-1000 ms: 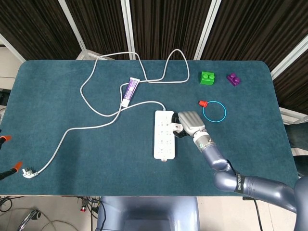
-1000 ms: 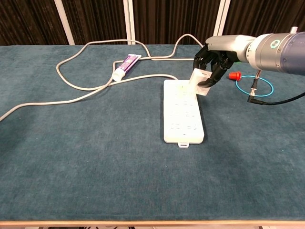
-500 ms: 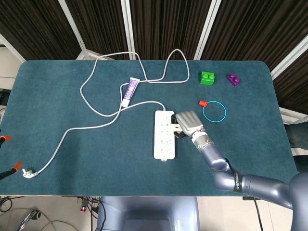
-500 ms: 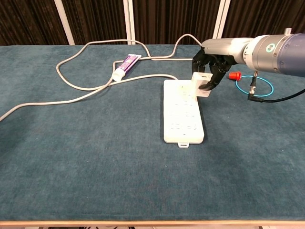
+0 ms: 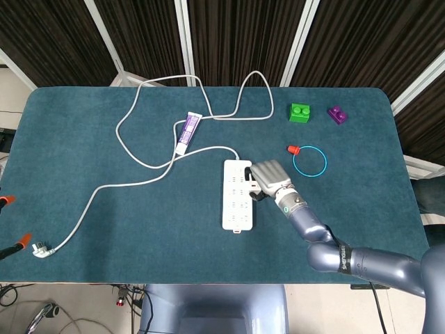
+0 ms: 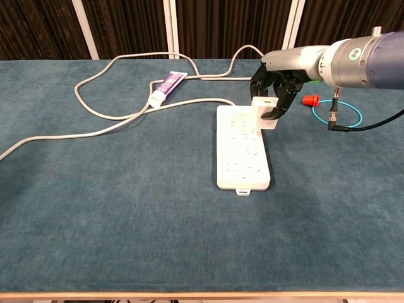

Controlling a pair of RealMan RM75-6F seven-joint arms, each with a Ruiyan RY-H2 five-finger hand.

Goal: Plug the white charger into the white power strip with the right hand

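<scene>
Right now the right hand (image 6: 275,85) is gripping the white charger (image 6: 264,112) just right of centre in the chest view, its dark fingers (image 6: 282,101) curling down around the block's top and right side. The charger is hanging upright below the fingers, over the far right part of the white power strip (image 6: 243,154); whether its underside is touching the sockets cannot be told. In the head view the same hand (image 5: 272,177) is showing from above at the middle of the frame, its back covering most of the charger, of which only a white sliver (image 5: 254,184) is peeking out at the hand's left edge, beside the strip (image 5: 236,195).

The strip is lying flat on the teal worktop (image 6: 113,208), long axis running away from the camera, with its grey cable (image 5: 132,149) looping across the upper left of the head view and ending in a plug (image 5: 42,249) at the lower left. A purple-and-white tube (image 5: 188,131) is lying among the loops. A blue ring (image 5: 309,162) with a red cap (image 5: 293,149) is sitting right of the hand, and a green block (image 5: 300,113) and a purple block (image 5: 337,115) are resting further up. The left hand is just showing at the left edge of the head view.
</scene>
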